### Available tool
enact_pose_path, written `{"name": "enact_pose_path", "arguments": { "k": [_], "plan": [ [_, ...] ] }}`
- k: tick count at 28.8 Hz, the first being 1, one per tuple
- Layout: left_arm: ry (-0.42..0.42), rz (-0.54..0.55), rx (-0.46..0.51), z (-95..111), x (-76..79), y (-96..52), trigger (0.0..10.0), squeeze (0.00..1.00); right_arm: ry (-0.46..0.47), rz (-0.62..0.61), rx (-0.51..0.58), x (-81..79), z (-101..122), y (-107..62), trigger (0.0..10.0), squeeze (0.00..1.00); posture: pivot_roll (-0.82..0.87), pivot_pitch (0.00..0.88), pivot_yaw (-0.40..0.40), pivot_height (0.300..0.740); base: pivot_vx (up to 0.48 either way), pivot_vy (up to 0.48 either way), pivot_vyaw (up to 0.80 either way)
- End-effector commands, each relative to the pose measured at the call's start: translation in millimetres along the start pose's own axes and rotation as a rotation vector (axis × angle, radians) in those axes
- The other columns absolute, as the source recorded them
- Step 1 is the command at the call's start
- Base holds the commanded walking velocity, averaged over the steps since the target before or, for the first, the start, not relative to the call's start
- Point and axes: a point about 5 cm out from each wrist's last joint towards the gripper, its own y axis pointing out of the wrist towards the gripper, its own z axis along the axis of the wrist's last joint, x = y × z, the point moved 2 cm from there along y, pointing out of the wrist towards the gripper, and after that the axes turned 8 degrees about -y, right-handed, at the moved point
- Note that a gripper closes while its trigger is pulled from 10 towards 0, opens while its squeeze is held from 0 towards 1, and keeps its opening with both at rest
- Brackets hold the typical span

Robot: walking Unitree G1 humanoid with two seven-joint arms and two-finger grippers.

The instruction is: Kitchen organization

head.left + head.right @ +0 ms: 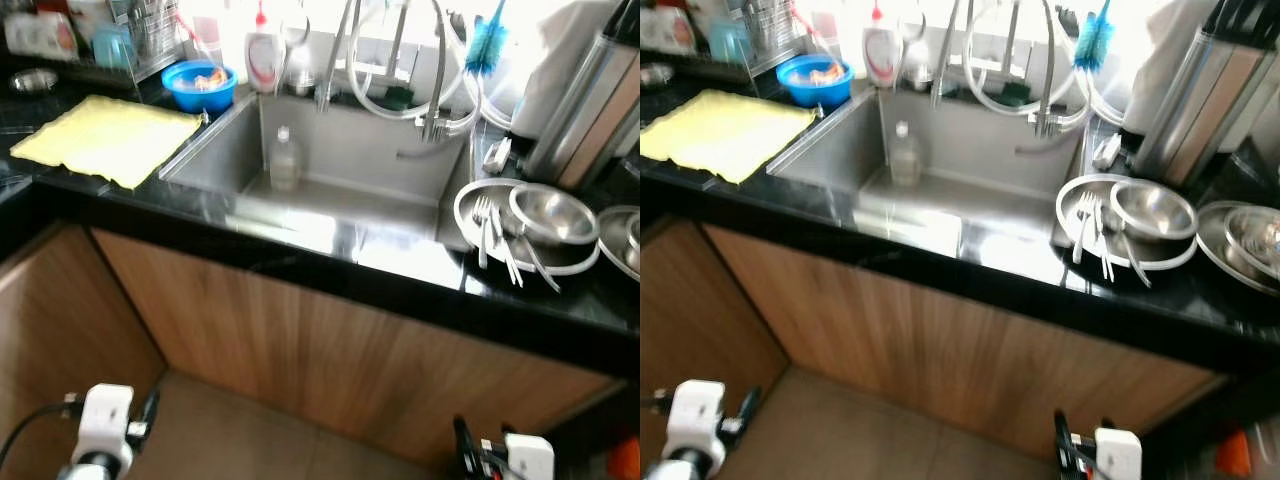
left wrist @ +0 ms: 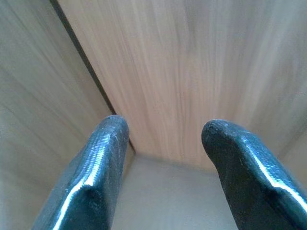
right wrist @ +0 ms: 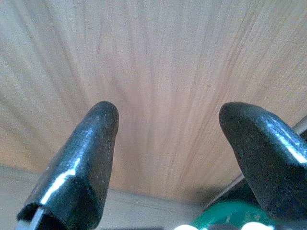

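Forks point(image 1: 497, 236) lie on a plate point(image 1: 470, 205) at about 3 o'clock on the black counter point(image 1: 400, 290), just right of the sink point(image 1: 330, 170). Their long axes run roughly 12 to 6, tines toward 12, handles fanning toward 5. A steel bowl point(image 1: 553, 213) sits on the same plate, touching the forks' right side. Inside the sink a clear bottle point(image 1: 284, 160) stands upright near its left wall. A yellow cloth point(image 1: 105, 138) lies flat at 10 o'clock, with a blue bowl point(image 1: 198, 86) beyond it. Both arms hang low before the wooden cabinet point(image 1: 330, 360): left gripper point(image 2: 163, 139) with fingers apart, holding nothing; right gripper point(image 3: 168, 129) likewise spread and empty.
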Motion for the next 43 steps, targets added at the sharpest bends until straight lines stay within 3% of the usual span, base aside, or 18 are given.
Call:
{"name": "enact_pose_path", "arguments": {
  "k": [1, 5, 7, 9, 11, 17, 23, 28, 32, 33, 34, 36, 38, 39, 43],
  "plan": [
    [-0.013, 0.034, 0.04, 12.6, -5.5, -1.2, 10.0, 0.0, -0.014, -0.011, 0.047, 2.7, 19.0, 0.7, 10.0, 0.0, 0.05, 0.0, -0.054, 0.74, 0.0, 0.0, 0.0],
    [-0.025, 0.077, 0.116, 31.7, -7.2, -5.0, 10.0, 0.0, -0.045, -0.031, 0.086, 7.7, 33.3, -5.3, 10.0, 0.0, 0.04, 0.0, -0.06, 0.74, 0.0, 0.0, 0.0],
    [-0.041, 0.096, 0.173, 51.5, -3.5, -4.3, 10.0, 0.0, -0.06, -0.038, 0.105, 8.6, 51.6, -7.2, 10.0, 0.0, 0.05, 0.0, -0.07, 0.74, 0.0, 0.0, 0.0],
    [-0.043, 0.1, 0.183, 55.7, -2.4, -4.0, 10.0, 0.0, -0.06, -0.039, 0.105, 8.7, 55.8, -7.6, 10.0, 0.0, 0.05, 0.0, -0.07, 0.74, 0.0, 0.0, 0.0],
    [-0.059, 0.097, 0.26, 77.2, 5.0, 8.7, 10.0, 0.0, -0.066, -0.037, 0.129, 9.4, 69.9, 4.8, 10.0, 0.0, 0.04, 0.0, -0.082, 0.74, 0.0, 0.0, 0.0],
    [-0.089, 0.057, 0.307, 97.5, 27.4, 26.5, 10.0, 0.0, -0.086, -0.011, 0.145, 6.0, 84.7, 25.3, 10.0, 0.0, 0.05, 0.0, -0.093, 0.74, 0.0, 0.0, 0.0],
    [-0.096, 0.024, 0.295, 98.2, 50.5, 37.7, 10.0, 0.0, -0.079, 0.008, 0.168, -1.5, 99.6, 42.8, 10.0, 0.0, 0.03, 0.0, -0.102, 0.74, 0.0, 0.0, 0.0],
    [-0.098, -0.072, 0.314, 105.2, 81.5, 44.1, 10.0, 0.0, -0.088, 0.013, 0.203, 1.7, 112.2, 42.9, 10.0, 0.0, 0.0, 0.0, -0.103, 0.74, 0.0, 0.0, 0.0],
    [-0.087, -0.117, 0.311, 103.5, 95.3, 44.6, 10.0, 0.0, -0.093, -0.004, 0.204, 7.3, 112.1, 41.2, 10.0, 0.0, 0.0, 0.0, -0.094, 0.74, 0.0, 0.0, 0.0],
    [-0.088, -0.123, 0.313, 104.5, 96.3, 44.9, 10.0, 0.0, -0.087, -0.007, 0.21, 6.4, 113.3, 41.9, 10.0, 0.01, 0.0, 0.0, -0.094, 0.74, 0.0, 0.0, 0.0],
    [-0.088, -0.126, 0.315, 105.3, 96.8, 45.1, 10.0, 0.0, -0.083, -0.009, 0.214, 5.7, 114.2, 42.5, 10.0, 0.15, 0.0, 0.0, -0.094, 0.74, 0.0, 0.0, 0.0],
    [-0.089, -0.128, 0.319, 107.2, 96.1, 45.8, 10.0, 0.0, -0.085, -0.014, 0.219, 3.1, 116.1, 44.0, 10.0, 0.21, 0.01, 0.0, -0.09, 0.74, 0.0, 0.0, 0.0],
    [-0.085, -0.13, 0.321, 108.5, 93.4, 47.7, 10.0, 0.0, -0.086, -0.012, 0.222, -2.3, 119.0, 46.6, 10.0, 0.13, 0.02, 0.0, -0.092, 0.74, 0.0, 0.0, 0.0],
    [-0.083, -0.129, 0.32, 108.2, 92.8, 48.0, 10.0, 0.0, -0.087, -0.005, 0.228, -4.1, 120.1, 47.0, 10.0, 0.0, 0.02, 0.0, -0.093, 0.74, 0.0, 0.0, 0.0],
    [-0.073, -0.126, 0.32, 107.6, 91.3, 48.1, 10.0, 0.0, -0.079, 0.002, 0.239, -6.2, 122.2, 47.8, 10.0, 0.0, 0.02, 0.0, -0.087, 0.74, 0.0, 0.0, 0.0]
  ]
}}
